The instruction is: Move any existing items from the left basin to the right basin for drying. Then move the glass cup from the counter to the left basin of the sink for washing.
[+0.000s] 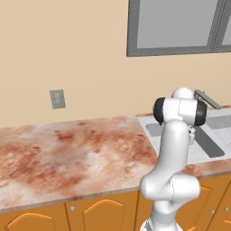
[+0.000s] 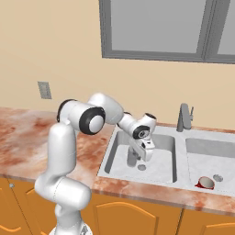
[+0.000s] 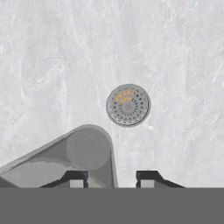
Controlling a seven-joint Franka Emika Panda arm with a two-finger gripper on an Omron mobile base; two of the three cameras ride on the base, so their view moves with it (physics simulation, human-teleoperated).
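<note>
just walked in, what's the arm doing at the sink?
The gripper is down inside the left basin, with the glass cup standing upright by the fingers, near the drain. The red mug already sits in the right basin. Whether the fingers grip the cup is unclear.

A grey-framed window (image 2: pixel 158 27) sits high on the beige wall (image 1: pixel 67 54); a grey outlet plate (image 1: pixel 57 99) is fixed lower on that wall, left of the window. Orange cabinet doors (image 1: pixel 97 214) with small round knobs (image 1: pixel 72 208) run along the bottom edge.
</note>
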